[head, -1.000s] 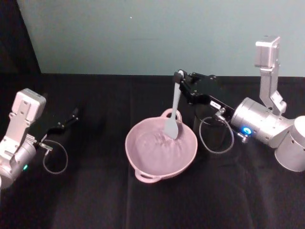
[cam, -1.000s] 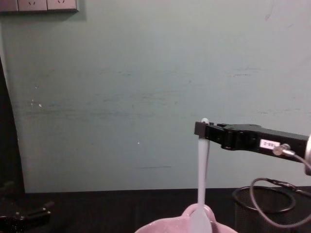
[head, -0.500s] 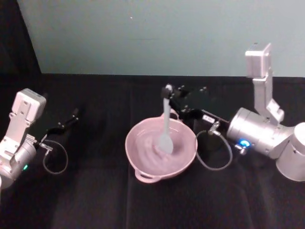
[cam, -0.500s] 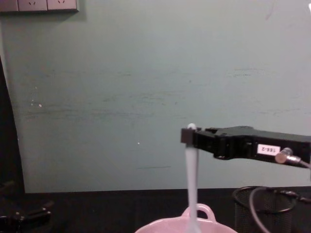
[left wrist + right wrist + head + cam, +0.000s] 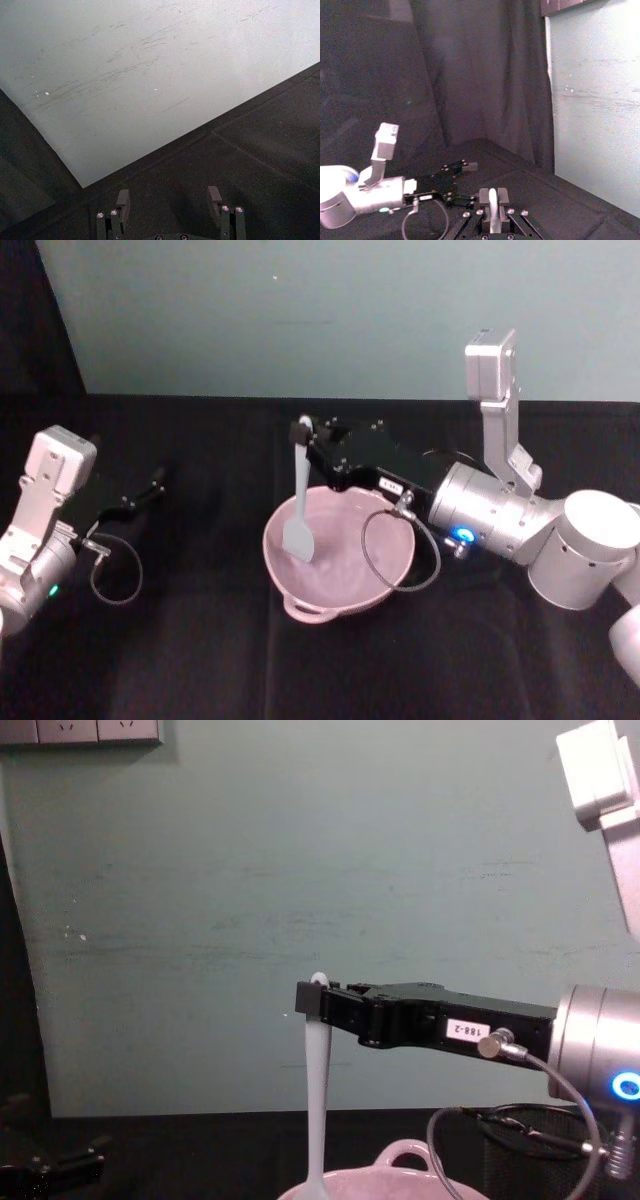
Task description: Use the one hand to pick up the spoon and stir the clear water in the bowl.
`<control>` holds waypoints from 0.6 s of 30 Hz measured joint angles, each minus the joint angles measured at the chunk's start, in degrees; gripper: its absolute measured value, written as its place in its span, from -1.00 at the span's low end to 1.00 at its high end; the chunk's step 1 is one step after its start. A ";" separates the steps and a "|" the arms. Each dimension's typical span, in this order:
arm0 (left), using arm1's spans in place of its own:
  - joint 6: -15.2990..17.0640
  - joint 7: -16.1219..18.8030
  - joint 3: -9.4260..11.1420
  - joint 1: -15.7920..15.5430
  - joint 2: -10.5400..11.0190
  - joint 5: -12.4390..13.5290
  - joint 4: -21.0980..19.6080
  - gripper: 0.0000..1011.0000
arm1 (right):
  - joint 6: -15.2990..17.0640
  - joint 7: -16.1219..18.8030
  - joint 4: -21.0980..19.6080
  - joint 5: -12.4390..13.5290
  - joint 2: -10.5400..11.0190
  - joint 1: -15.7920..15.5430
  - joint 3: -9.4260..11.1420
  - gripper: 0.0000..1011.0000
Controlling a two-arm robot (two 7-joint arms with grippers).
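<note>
Right gripper [image 5: 305,430]: is being held out over the middle of the bench, above the bowl's left half; its fingers are being kept clamped on the handle end of the spoon.
Right gripper, chest view [image 5: 310,1000]: is being seen side-on, reaching in from the right, level, well above the bowl rim.
Right gripper, own wrist view [image 5: 492,197]: the white handle is being pinched between the two fingers.
Spoon [image 5: 300,500]: is being hung nearly upright from the gripper, head downward; the flat head is being held inside the bowl, close to its left wall. Whether the head is being dipped into water cannot be told.
Spoon, chest view [image 5: 317,1100]: the shaft is being carried straight down in front of the bowl's far rim.
Grey cable [image 5: 400,550]: is being looped from the right gripper's connector over the bowl's right rim.
Bowl [image 5: 335,608]: pale pink, is being left standing at the middle of the bench, with one loop handle toward the near edge; another loop [image 5: 400,1155] is being shown at the far rim.
Left gripper [image 5: 155,480]: is being kept parked toward the left edge of the bench, well apart from the bowl.
Left gripper, own wrist view [image 5: 167,197]: the fingers are being held apart, with nothing between them.
Bench [image 5: 200,660]: is being covered in black cloth.
</note>
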 joint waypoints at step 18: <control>0.00 0.00 0.00 0.00 0.00 0.00 0.00 1.00 | -2.49 -2.25 3.89 1.00 1.24 -0.24 4.96 -0.79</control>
